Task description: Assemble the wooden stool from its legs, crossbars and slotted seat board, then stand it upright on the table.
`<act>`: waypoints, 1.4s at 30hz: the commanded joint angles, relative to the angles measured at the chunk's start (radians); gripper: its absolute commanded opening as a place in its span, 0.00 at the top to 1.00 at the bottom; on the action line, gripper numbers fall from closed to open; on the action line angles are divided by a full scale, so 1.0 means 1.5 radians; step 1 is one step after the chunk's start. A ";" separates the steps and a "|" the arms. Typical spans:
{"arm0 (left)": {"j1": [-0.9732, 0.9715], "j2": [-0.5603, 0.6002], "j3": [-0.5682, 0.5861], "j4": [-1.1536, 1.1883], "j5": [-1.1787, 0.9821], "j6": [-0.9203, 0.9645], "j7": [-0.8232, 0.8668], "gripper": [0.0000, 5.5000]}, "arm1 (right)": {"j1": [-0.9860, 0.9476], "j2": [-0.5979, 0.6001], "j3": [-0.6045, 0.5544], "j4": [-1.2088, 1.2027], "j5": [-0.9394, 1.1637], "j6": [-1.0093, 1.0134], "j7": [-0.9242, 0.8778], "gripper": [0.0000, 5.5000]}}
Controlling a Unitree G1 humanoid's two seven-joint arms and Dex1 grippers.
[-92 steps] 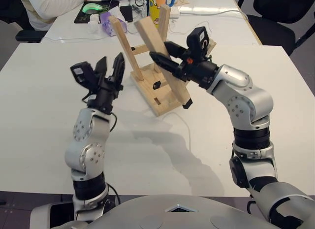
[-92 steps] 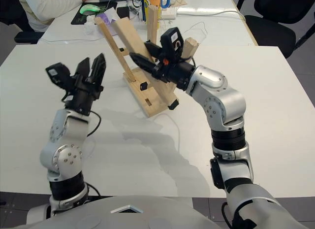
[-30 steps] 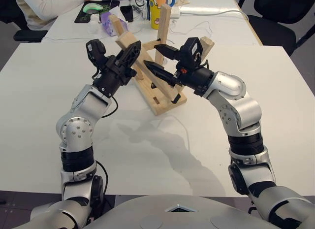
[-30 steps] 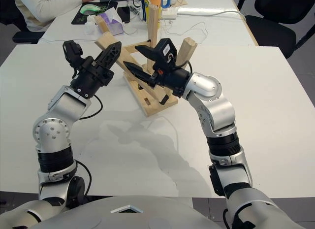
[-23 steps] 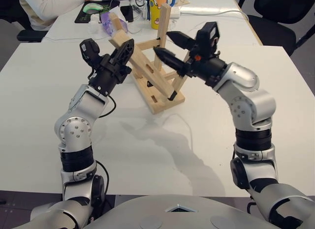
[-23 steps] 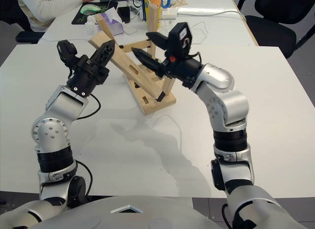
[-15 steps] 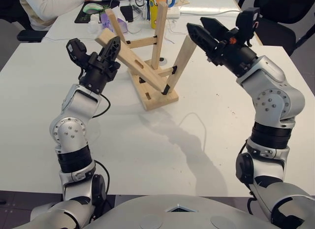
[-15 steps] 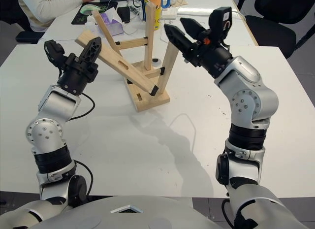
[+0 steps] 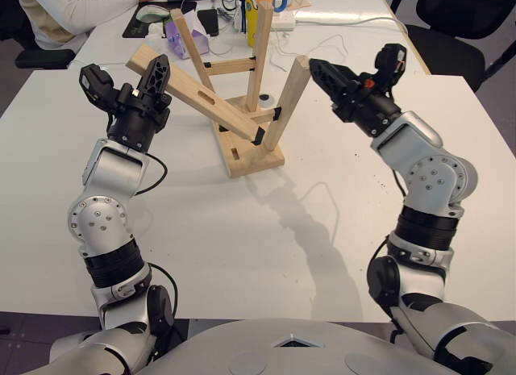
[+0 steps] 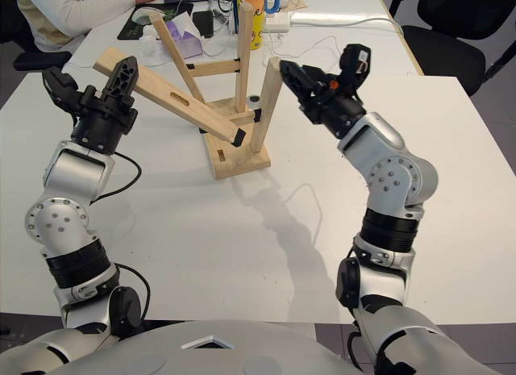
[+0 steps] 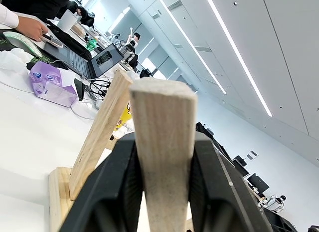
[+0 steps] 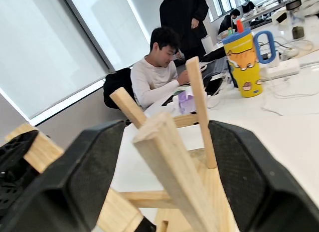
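I'm seeing the wooden stool [image 9: 258,77] sitting upside down on its seat board [image 9: 251,160] toward 12 o'clock on the counter [image 9: 242,254], with its legs pointing up. My left gripper [image 9: 153,73], at 10 o'clock from the board, is clamping the tip of the leaning leg [image 9: 201,95]. My right gripper [image 9: 316,68], at 2 o'clock, is moving partly open toward the right leg [image 9: 286,105] tip, just short of it.
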 commanded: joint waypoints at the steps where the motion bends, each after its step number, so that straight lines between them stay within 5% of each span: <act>1: -0.003 -0.001 -0.002 -0.001 -0.004 -0.006 0.011 0.81 | -0.008 0.012 0.028 -0.002 -0.022 0.001 -0.035 0.43; 10: -0.004 -0.006 -0.008 -0.006 -0.009 -0.012 0.017 0.81 | -0.043 0.019 0.125 0.082 -0.170 -0.080 -0.062 0.43; 23: -0.058 -0.019 0.025 -0.052 -0.043 -0.078 0.079 0.81 | -0.071 0.055 0.101 0.132 -0.263 -0.058 -0.188 0.79; 31: -0.033 0.013 0.105 -0.006 -0.038 -0.122 0.170 0.81 | -0.070 0.082 0.069 0.123 -0.277 -0.081 -0.238 0.79; 42: 0.052 -0.090 0.028 0.031 0.042 -0.130 0.211 0.81 | -0.025 0.124 0.119 0.064 -0.318 -0.087 -0.256 0.79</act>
